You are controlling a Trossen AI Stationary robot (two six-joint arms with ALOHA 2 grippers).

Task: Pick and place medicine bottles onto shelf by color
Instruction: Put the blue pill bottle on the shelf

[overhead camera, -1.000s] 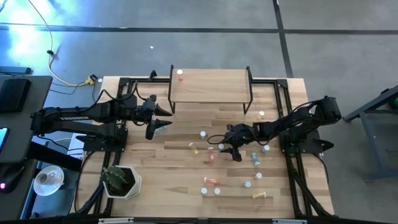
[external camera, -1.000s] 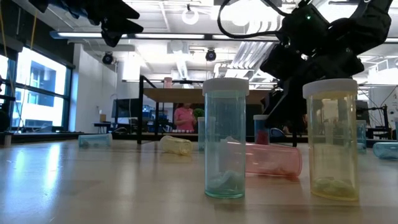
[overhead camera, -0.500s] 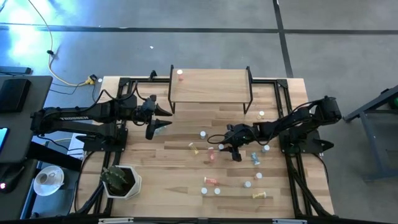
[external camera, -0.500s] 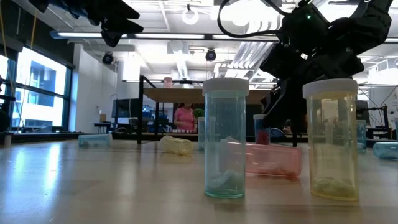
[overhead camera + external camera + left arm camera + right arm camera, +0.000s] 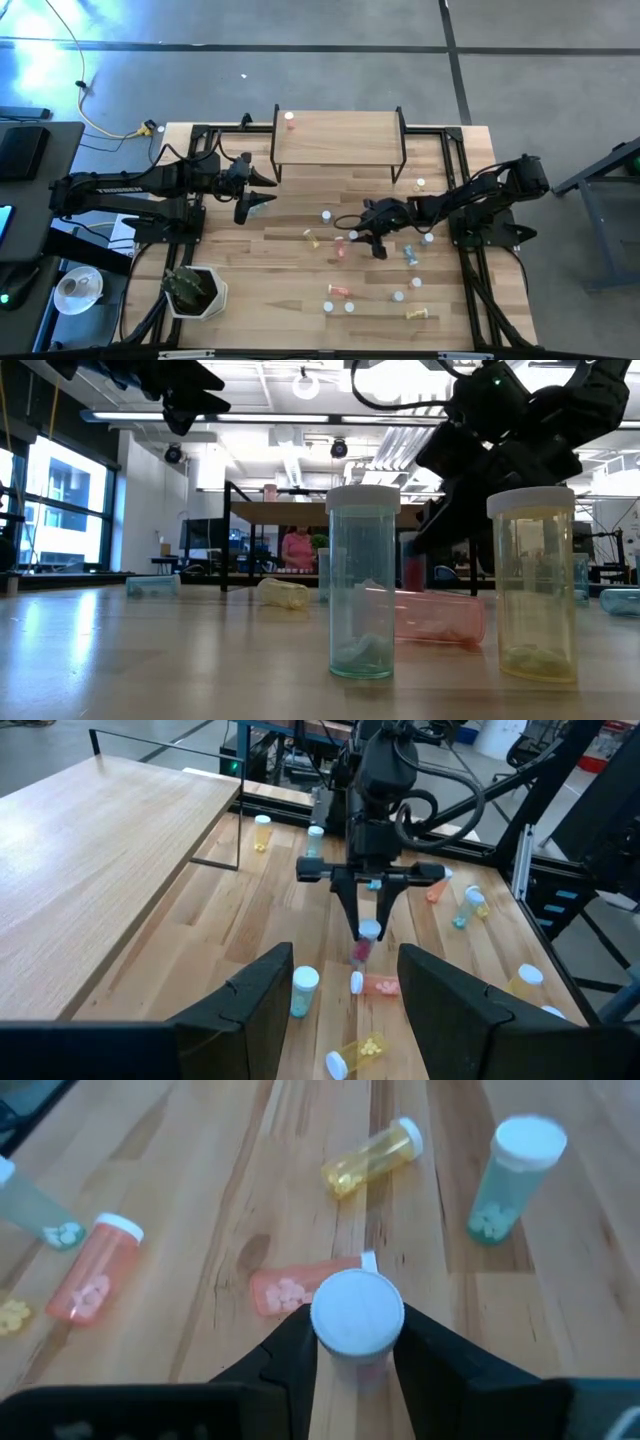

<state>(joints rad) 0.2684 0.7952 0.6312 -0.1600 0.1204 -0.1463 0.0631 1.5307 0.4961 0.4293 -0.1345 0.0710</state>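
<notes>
The right pincer point(image 5: 352, 1342) has closed on what looks like a red bottle point(image 5: 366, 942), lifting it.

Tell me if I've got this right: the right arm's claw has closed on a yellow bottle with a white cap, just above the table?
Not quite. The bottle in the right claw is red or pink, not yellow; the left wrist view shows its body between the fingers. The rest holds: its cap is white, the claw is shut on it, and it hangs just above the table.
</notes>
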